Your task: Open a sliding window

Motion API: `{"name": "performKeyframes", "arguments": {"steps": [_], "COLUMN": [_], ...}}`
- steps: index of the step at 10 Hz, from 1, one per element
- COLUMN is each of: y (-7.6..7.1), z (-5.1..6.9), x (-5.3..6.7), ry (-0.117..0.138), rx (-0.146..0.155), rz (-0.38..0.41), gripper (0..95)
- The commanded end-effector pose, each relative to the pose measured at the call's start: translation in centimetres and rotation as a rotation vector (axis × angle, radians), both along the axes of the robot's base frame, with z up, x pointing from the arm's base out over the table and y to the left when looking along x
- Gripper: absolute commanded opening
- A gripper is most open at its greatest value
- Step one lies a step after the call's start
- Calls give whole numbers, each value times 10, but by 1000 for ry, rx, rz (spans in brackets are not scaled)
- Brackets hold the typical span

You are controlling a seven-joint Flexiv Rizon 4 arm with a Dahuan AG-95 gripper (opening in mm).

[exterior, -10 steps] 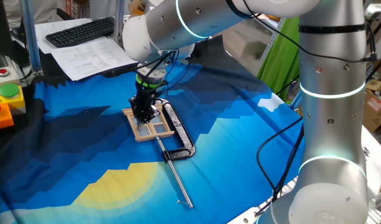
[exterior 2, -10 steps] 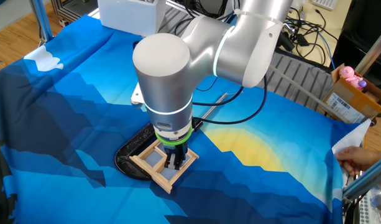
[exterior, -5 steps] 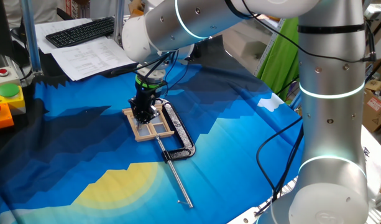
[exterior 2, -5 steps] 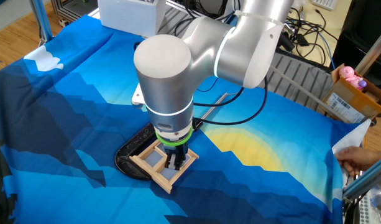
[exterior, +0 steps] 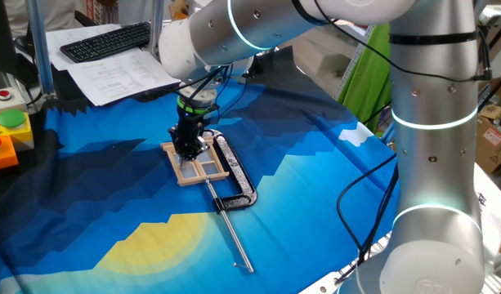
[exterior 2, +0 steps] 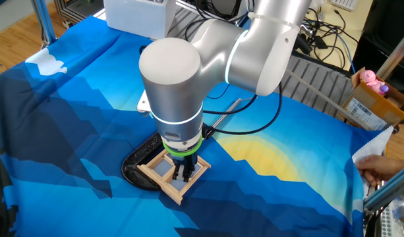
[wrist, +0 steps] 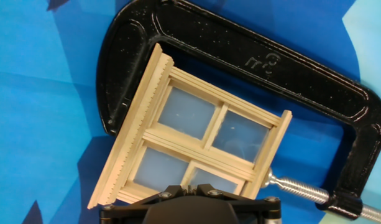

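On the tabletop: sliding window (wrist: 199,146) lies held in black clamp (wrist: 252,59).
Change: arm nudged slightly; window unmoved, unopened.
Hand (exterior: 187,149): down on the frame; finger spread cannot be told.

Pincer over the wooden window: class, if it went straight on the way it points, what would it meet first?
Probably the sliding window itself: the pincer points down onto its panes. Contact may already exist; depth is unclear.

The window (exterior: 196,165) lies flat on the cloth (exterior: 315,196), inside the clamp (exterior: 238,175), whose rod (exterior: 232,233) runs out toward the near edge. The gripper (exterior: 187,152) stands directly over the window's far half. Behind the cloth, a keyboard (exterior: 105,40) rests on papers (exterior: 119,77); buttons (exterior: 9,122) sit at the left.
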State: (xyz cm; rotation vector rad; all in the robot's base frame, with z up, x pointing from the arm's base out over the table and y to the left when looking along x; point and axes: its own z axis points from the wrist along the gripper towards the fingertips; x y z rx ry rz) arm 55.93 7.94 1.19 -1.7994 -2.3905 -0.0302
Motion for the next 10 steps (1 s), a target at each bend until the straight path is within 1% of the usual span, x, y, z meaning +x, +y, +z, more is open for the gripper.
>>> {"name": "performKeyframes", "arguments": {"steps": [1,4,10], "y": [-1,0,1], "z": [4,4,2], "x": [1,0,-4], "ry": [10,13,15], "rx": [25,29,12], "rz": [-22,-17,-11], "gripper": [0,0,0]}}
